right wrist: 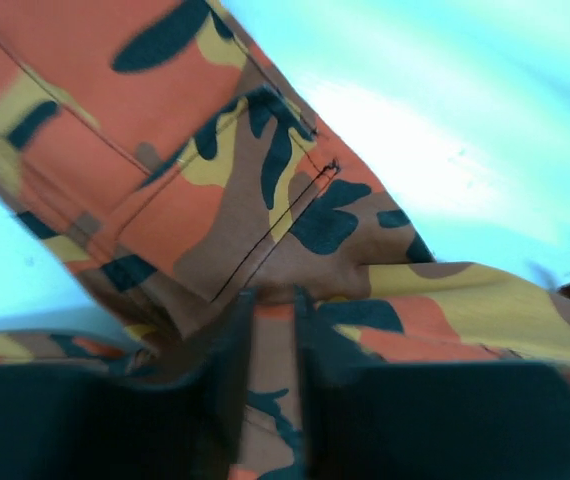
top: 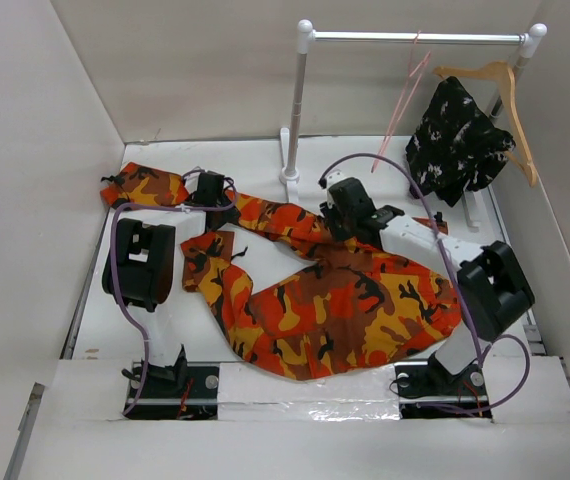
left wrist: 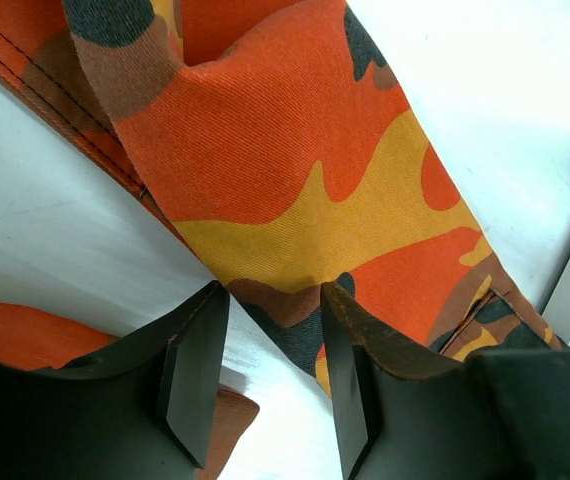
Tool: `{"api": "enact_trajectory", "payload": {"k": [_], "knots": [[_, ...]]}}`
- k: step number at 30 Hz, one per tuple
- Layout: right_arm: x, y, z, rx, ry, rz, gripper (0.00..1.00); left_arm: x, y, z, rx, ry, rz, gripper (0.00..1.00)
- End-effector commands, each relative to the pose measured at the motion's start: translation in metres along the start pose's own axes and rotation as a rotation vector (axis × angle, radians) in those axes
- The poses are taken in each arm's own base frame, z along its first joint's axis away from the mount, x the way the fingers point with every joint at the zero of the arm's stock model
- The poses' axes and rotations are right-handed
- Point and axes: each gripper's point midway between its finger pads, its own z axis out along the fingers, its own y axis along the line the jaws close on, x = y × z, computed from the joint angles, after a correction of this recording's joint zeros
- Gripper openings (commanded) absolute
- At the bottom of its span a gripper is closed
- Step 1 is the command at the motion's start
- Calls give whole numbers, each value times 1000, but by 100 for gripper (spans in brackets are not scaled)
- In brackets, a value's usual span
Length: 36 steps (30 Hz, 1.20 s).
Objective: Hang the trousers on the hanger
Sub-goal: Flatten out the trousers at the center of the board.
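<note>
Two pincers are at the trousers (top: 345, 300), which lie spread out across the white worktop (top: 180, 325). The trousers are bright orange, red, yellow and black. The wide top part lies near the middle and right, and one long leg runs off to the far left corner. The left pincer (left wrist: 273, 298) is over that far leg. Its two black fingers (left wrist: 193, 370) stand a bit apart, and an edge of the cloth sits between the tips, with some white worktop showing lower down in the gap. I cannot tell if it is really pinching the cloth or only sitting around it. The right pincer (right wrist: 275, 300) is above the middle of the trousers, where the leg meets the wide part. Its fingers are close together with a thin strip of cloth filling the gap, and the cloth bunches up around the tips, but it is opening around a fold of the trousers. That picture is blurry. The hanger (top: 406, 95), thin and pink, hangs on the white rail (top: 415, 37) at the far side, well apart from the trousers. To its right on the same rail hangs a wooden hanger (top: 510, 105) with a black-and-white garment (top: 460, 140) on it.
</note>
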Motion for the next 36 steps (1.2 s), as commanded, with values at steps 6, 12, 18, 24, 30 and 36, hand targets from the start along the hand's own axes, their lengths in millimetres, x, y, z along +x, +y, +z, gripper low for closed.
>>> {"api": "enact_trajectory", "payload": {"k": [6, 12, 18, 24, 30, 36], "knots": [[-20, 11, -18, -108, -58, -55, 67, -23, -26, -15, 72, -37, -12, 40], [-3, 17, 8, -119, 37, -85, 62, -22, -29, -14, 87, -33, -20, 29], [-8, 13, 17, -82, 28, -62, 53, -25, -36, -12, 103, -36, -24, 20], [-16, 6, 17, -50, 7, -38, 10, -33, -42, -20, 130, -57, -32, 0], [-40, -26, 15, 63, -62, 59, 0, -59, -66, -37, 200, -122, -63, 0], [-68, -75, 25, 228, -142, 173, 0, -102, -102, -26, 227, -208, -91, 0]]}}
